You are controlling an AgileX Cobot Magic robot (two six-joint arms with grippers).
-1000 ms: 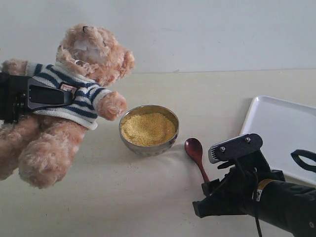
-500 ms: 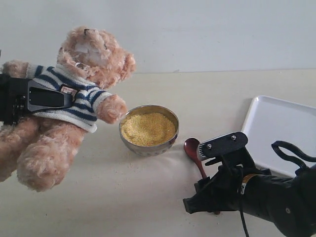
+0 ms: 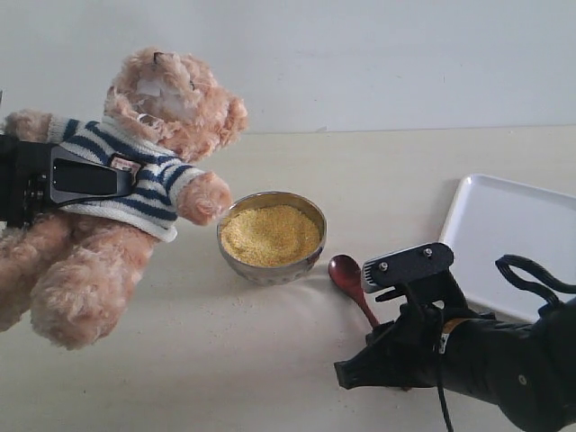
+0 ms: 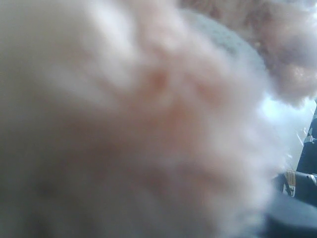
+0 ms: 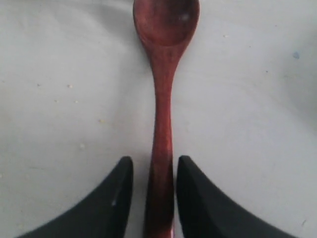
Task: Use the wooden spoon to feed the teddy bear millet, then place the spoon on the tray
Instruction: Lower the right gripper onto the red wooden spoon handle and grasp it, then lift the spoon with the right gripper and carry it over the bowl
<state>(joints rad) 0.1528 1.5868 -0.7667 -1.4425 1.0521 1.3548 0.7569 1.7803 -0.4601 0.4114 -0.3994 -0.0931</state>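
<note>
Right claw (image 5: 154,161) narrowed around wooden spoon (image 5: 163,99); left claw (image 3: 90,177) grips teddy bear (image 3: 171,99).

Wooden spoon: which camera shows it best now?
Right wrist view: the wooden spoon fills the frame, handle between the right gripper fingers. Exterior shows its bowl and part of the handle, small. Left wrist shows only blurred teddy bear fur.

Your exterior camera overlooks the table (image 3: 405,171) from slightly above. The left wrist camera sits blurred against the teddy bear (image 4: 124,124); the right hangs close over the wooden spoon (image 5: 163,99). The exterior view shows both.
</note>
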